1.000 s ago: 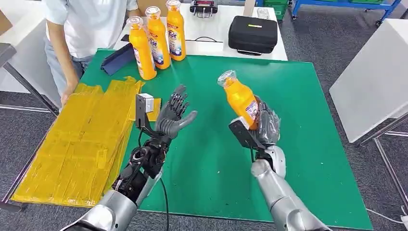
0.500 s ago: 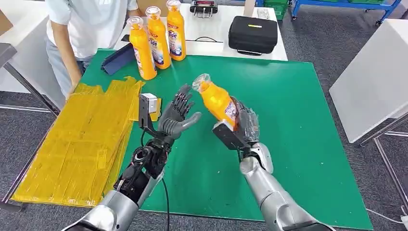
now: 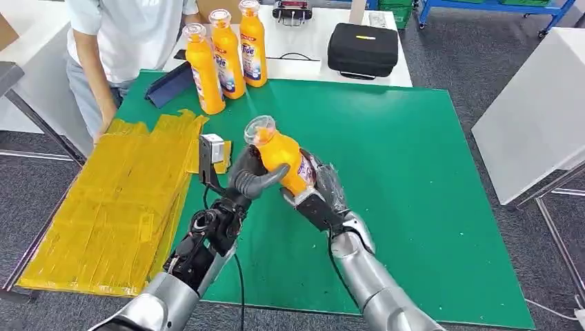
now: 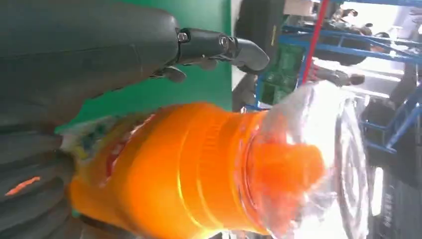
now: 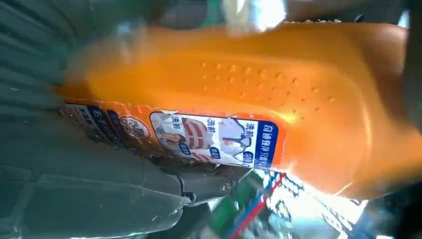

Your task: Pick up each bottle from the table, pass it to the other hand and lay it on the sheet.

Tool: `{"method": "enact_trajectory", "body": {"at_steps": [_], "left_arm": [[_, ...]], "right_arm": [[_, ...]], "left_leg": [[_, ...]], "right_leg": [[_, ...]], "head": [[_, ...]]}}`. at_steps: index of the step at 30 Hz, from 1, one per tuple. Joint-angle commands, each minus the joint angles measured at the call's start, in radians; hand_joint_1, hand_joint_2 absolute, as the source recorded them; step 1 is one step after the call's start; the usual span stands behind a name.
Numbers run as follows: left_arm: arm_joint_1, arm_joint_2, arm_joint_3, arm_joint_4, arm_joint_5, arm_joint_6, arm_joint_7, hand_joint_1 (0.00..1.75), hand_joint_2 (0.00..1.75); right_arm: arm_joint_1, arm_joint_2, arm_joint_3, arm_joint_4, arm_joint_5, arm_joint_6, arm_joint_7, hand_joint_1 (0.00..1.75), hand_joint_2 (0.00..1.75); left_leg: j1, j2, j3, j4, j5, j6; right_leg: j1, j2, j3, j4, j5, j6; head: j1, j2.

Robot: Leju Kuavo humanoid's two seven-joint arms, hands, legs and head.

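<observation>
four orange bottles in all: one bottle (image 3: 281, 155) tilted above the green surface (image 3: 414, 172), gripped between the right hand (image 3: 319, 196) and the left hand (image 3: 252, 172), and three bottles (image 3: 224, 55) upright in a row at the far edge of the green surface. one yellow sheet (image 3: 117, 200) lies beside that surface's left edge. one black case (image 3: 363, 48) sits on one white surface (image 3: 310, 41) beyond the green one. one blue folder (image 3: 167, 84) lies beside the three bottles. one person (image 3: 117, 41) stands at the far left corner.
</observation>
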Motion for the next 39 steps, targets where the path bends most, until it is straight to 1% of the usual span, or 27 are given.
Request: {"method": "enact_trajectory", "body": {"at_steps": [1,6,8,9,10,11,12,14,15,16,17,18,20,21,22,24,25,26,28,29,30,32,33,34,35,38,39], "left_arm": [[-0.033,0.023,-0.013,0.041,0.0,0.011,0.005,0.0,1.75],[-0.033,0.023,-0.013,0.041,0.0,0.01,0.005,0.0,1.75],[-0.033,0.024,-0.012,0.041,0.0,0.011,0.005,0.0,1.75],[-0.033,0.025,-0.012,0.039,0.0,0.011,0.004,0.0,1.75],[-0.031,0.027,-0.015,0.035,-0.001,0.008,0.003,0.0,1.75],[-0.027,0.031,-0.026,0.028,-0.008,-0.005,0.002,0.0,1.75],[-0.024,0.037,-0.041,0.021,-0.024,-0.012,0.0,0.0,1.75],[-0.011,0.046,-0.081,0.0,-0.068,-0.025,-0.001,0.0,1.75],[-0.007,0.053,-0.104,-0.01,-0.105,-0.012,-0.002,0.0,1.75],[0.001,0.056,-0.127,-0.025,-0.137,-0.016,-0.01,0.0,1.75],[0.007,0.057,-0.13,-0.035,-0.152,-0.012,-0.016,0.58,1.75],[0.013,0.06,-0.138,-0.048,-0.17,-0.012,-0.023,1.75,1.75],[0.022,0.062,-0.14,-0.067,-0.19,-0.011,-0.028,1.75,1.75],[0.024,0.063,-0.14,-0.072,-0.195,-0.014,-0.029,1.75,1.75],[0.025,0.063,-0.139,-0.074,-0.195,-0.014,-0.029,1.75,1.75],[0.025,0.063,-0.139,-0.074,-0.195,-0.014,-0.029,1.75,1.75],[0.026,0.063,-0.136,-0.076,-0.195,-0.015,-0.03,1.75,1.75],[0.027,0.062,-0.131,-0.077,-0.195,-0.014,-0.03,1.75,1.75],[0.028,0.059,-0.122,-0.074,-0.2,-0.022,-0.028,1.75,1.75],[0.027,0.059,-0.121,-0.072,-0.201,-0.023,-0.028,1.75,1.75],[0.026,0.058,-0.119,-0.069,-0.201,-0.022,-0.029,1.75,1.75],[0.024,0.057,-0.115,-0.065,-0.203,-0.024,-0.031,1.75,1.75],[0.024,0.057,-0.115,-0.065,-0.203,-0.024,-0.031,1.75,1.75],[0.022,0.056,-0.113,-0.063,-0.206,-0.02,-0.031,1.75,1.75],[0.021,0.055,-0.112,-0.062,-0.209,-0.019,-0.032,1.75,1.75],[0.021,0.055,-0.112,-0.062,-0.209,-0.019,-0.032,1.75,1.75],[0.021,0.055,-0.112,-0.062,-0.209,-0.019,-0.032,1.75,1.75]], "right_arm": [[0.026,-0.043,0.03,-0.065,-0.068,0.036,-0.015,1.75,1.75],[0.029,-0.044,0.031,-0.068,-0.069,0.037,-0.015,1.75,1.75],[0.029,-0.044,0.033,-0.067,-0.068,0.037,-0.015,1.75,1.75],[0.026,-0.045,0.04,-0.062,-0.065,0.039,-0.015,1.75,1.75],[0.025,-0.045,0.044,-0.059,-0.063,0.038,-0.015,1.75,1.75],[0.023,-0.045,0.046,-0.057,-0.063,0.036,-0.015,1.75,1.75],[0.023,-0.045,0.047,-0.058,-0.064,0.034,-0.015,1.75,1.75],[0.024,-0.048,0.051,-0.062,-0.068,0.035,-0.015,1.75,1.75],[0.025,-0.05,0.054,-0.063,-0.071,0.036,-0.015,1.75,1.75],[0.026,-0.052,0.058,-0.066,-0.071,0.038,-0.015,1.75,1.75],[0.027,-0.053,0.06,-0.068,-0.071,0.037,-0.015,1.75,1.75],[0.028,-0.054,0.062,-0.069,-0.073,0.039,-0.015,1.75,1.75],[0.027,-0.055,0.066,-0.07,-0.076,0.039,-0.015,1.75,1.75],[0.027,-0.056,0.068,-0.07,-0.078,0.039,-0.015,1.75,1.75],[0.026,-0.056,0.069,-0.069,-0.078,0.039,-0.015,1.75,1.75],[0.026,-0.056,0.069,-0.069,-0.078,0.039,-0.015,1.75,1.75],[0.025,-0.057,0.07,-0.068,-0.078,0.037,-0.015,1.75,1.75],[0.024,-0.057,0.07,-0.067,-0.08,0.035,-0.015,1.75,1.75],[0.025,-0.061,0.072,-0.066,-0.083,0.024,-0.015,1.75,1.75],[0.027,-0.062,0.072,-0.067,-0.084,0.022,-0.015,1.75,1.75],[0.03,-0.063,0.072,-0.07,-0.084,0.02,-0.015,1.75,1.75],[0.035,-0.063,0.072,-0.075,-0.085,0.019,-0.015,1.75,1.75],[0.035,-0.063,0.072,-0.075,-0.085,0.019,-0.015,1.75,1.75],[0.039,-0.064,0.073,-0.08,-0.084,0.018,-0.015,1.75,1.75],[0.04,-0.064,0.072,-0.083,-0.082,0.018,-0.015,1.75,1.75],[0.04,-0.064,0.072,-0.083,-0.082,0.018,-0.015,1.75,1.75],[0.04,-0.064,0.072,-0.083,-0.082,0.018,-0.015,1.75,1.75]], "left_leg": [[0.001,0.001,0.003,0.0,-0.001,-0.002],[0.001,0.002,0.004,0.0,-0.002,-0.003],[0.001,0.001,0.002,0.0,-0.001,-0.002],[0.001,0.003,0.005,0.0,-0.003,-0.003],[0.001,0.002,0.003,0.0,-0.002,-0.003],[0.001,0.002,0.002,0.0,-0.001,-0.002],[0.001,0.003,0.004,0.0,-0.002,-0.003],[0.001,0.002,0.002,-0.001,-0.001,-0.002],[0.002,0.004,0.007,0.0,-0.004,-0.005],[0.001,0.002,0.003,0.0,-0.002,-0.003],[0.001,0.003,0.005,0.0,-0.003,-0.004],[0.001,0.003,0.003,0.0,-0.002,-0.003],[0.002,0.005,0.009,0.001,-0.005,-0.005],[0.001,0.003,0.003,0.0,-0.002,-0.002],[0.001,0.004,0.005,0.0,-0.003,-0.004],[0.001,0.002,0.002,0.0,-0.002,-0.002],[0.001,0.003,0.005,0.0,-0.003,-0.003],[0.001,0.003,0.003,0.0,-0.002,-0.003],[0.002,0.005,0.007,0.001,-0.004,-0.005],[0.001,0.003,0.003,0.0,-0.002,-0.002],[0.001,0.003,0.005,0.0,-0.003,-0.004],[0.001,0.002,0.003,0.0,-0.001,-0.002],[0.002,0.004,0.009,0.001,-0.005,-0.005],[0.001,0.002,0.003,0.0,-0.002,-0.002],[0.001,0.003,0.006,0.0,-0.003,-0.004],[0.001,0.002,0.002,0.0,-0.001,-0.002],[0.001,0.003,0.005,0.0,-0.003,-0.003]], "right_leg": [[0.001,0.0,0.003,-0.001,-0.001,-0.002],[0.002,0.001,0.005,-0.001,-0.001,-0.003],[0.001,0.001,0.002,-0.001,0.0,-0.001],[0.002,0.002,0.005,-0.001,-0.002,-0.003],[0.001,0.002,0.004,-0.001,-0.001,-0.002],[0.001,0.001,0.002,-0.001,0.0,-0.001],[0.001,0.002,0.005,-0.001,-0.001,-0.002],[0.001,0.001,0.002,-0.001,0.0,-0.001],[0.002,0.003,0.008,-0.001,-0.002,-0.003],[0.001,0.002,0.003,-0.001,-0.001,-0.002],[0.002,0.002,0.005,-0.001,-0.002,-0.003],[0.001,0.002,0.003,-0.001,-0.001,-0.002],[0.002,0.003,0.009,-0.001,-0.003,-0.004],[0.001,0.002,0.003,-0.001,-0.001,-0.002],[0.001,0.003,0.005,-0.001,-0.002,-0.003],[0.001,0.002,0.002,-0.001,-0.001,-0.002],[0.001,0.002,0.005,-0.001,-0.002,-0.003],[0.001,0.002,0.003,-0.001,-0.001,-0.002],[0.002,0.004,0.007,-0.001,-0.003,-0.004],[0.001,0.002,0.003,-0.001,-0.001,-0.002],[0.001,0.003,0.005,-0.001,-0.002,-0.003],[0.001,0.001,0.003,-0.001,-0.001,-0.002],[0.002,0.003,0.01,-0.002,-0.003,-0.004],[0.001,0.002,0.003,-0.001,-0.001,-0.002],[0.001,0.003,0.006,-0.001,-0.002,-0.003],[0.001,0.001,0.002,-0.001,-0.001,-0.001],[0.001,0.002,0.005,-0.001,-0.002,-0.003]], "head": [[0.0,0.0],[0.0,0.0],[0.0,0.0],[0.0,0.0],[0.0,0.0],[0.0,0.0],[0.0,0.0],[0.0,0.0],[0.0,0.0],[0.0,0.0],[0.0,0.0],[0.0,0.0],[0.0,0.0],[0.0,0.0],[0.0,0.0],[0.0,0.0],[0.0,0.0],[0.0,0.0],[0.0,0.0],[0.0,0.0],[0.0,0.0],[0.0,0.0],[0.0,0.0],[0.0,0.0],[0.0,0.0],[0.0,0.0],[0.0,0.0]]}}
